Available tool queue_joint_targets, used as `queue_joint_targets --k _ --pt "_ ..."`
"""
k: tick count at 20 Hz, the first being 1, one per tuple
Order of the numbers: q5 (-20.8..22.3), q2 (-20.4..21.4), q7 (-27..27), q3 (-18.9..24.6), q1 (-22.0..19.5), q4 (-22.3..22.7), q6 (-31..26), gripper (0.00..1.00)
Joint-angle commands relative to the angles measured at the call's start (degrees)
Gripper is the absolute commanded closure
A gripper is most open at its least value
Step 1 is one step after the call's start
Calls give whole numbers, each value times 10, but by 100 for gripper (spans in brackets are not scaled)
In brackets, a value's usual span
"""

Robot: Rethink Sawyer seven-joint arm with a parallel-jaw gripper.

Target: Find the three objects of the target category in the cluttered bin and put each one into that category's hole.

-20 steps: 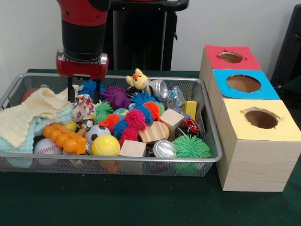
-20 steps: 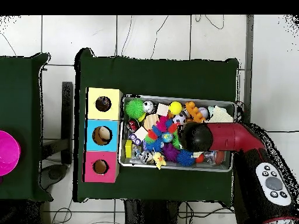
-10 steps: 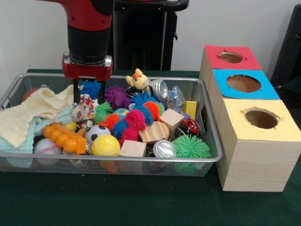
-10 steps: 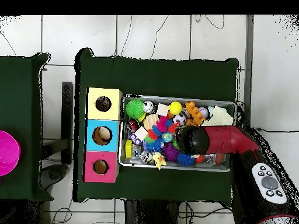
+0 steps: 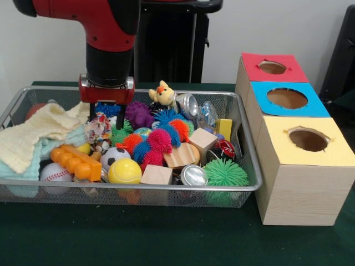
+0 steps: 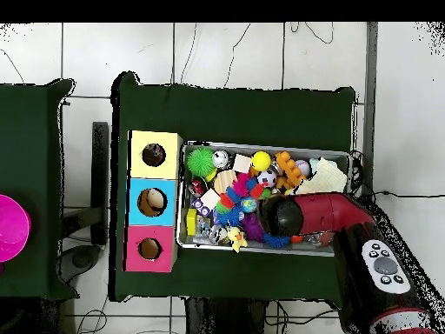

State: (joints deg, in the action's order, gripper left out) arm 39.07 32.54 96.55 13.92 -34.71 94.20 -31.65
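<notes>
The red and black arm reaches down into the wire bin [image 5: 252, 185], and its claw [image 5: 105, 116] hangs at the far left-centre of the clutter in the front view, with two thin dark fingers [image 5: 118, 119] spread apart on either side of a blue spiky ball [image 5: 107, 108]; nothing is pinched between them that I can make out. Just below the claw lies a small patterned cloth toy [image 5: 98, 128], and to its right a purple spiky toy [image 5: 137, 114] and a yellow plush duck [image 5: 162, 93] (the duck sits against the bin's far wall). The bin also holds a cream knitted cloth [image 5: 33, 136], an orange plastic piece [image 5: 75, 162], a baseball [image 5: 54, 172], a yellow ball [image 5: 125, 171], a small soccer ball [image 5: 113, 155], wooden blocks [image 5: 181, 155], a silver can [image 5: 193, 175] and a green spiky ball [image 5: 224, 173]. Beside the bin on the green worktop [image 5: 138, 235] stands a wooden box with three holes: red [image 5: 272, 67], blue [image 5: 287, 98] and yellow [image 5: 308, 139]. From overhead the arm [image 6: 326, 213] covers the claw.
</notes>
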Motion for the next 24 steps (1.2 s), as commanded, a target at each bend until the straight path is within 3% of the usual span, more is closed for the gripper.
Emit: queue_joint_targets --k 1,5,14,15,24 --pt "58 -31 16 -38 14 -27 19 0" --pt "74 -32 19 -57 24 -32 17 0" --pt "50 -32 -6 -33 -1 -36 13 0" --pt "49 -32 -9 -32 -2 -37 9 100" --pt "34 -32 -10 -25 5 -46 -14 100"
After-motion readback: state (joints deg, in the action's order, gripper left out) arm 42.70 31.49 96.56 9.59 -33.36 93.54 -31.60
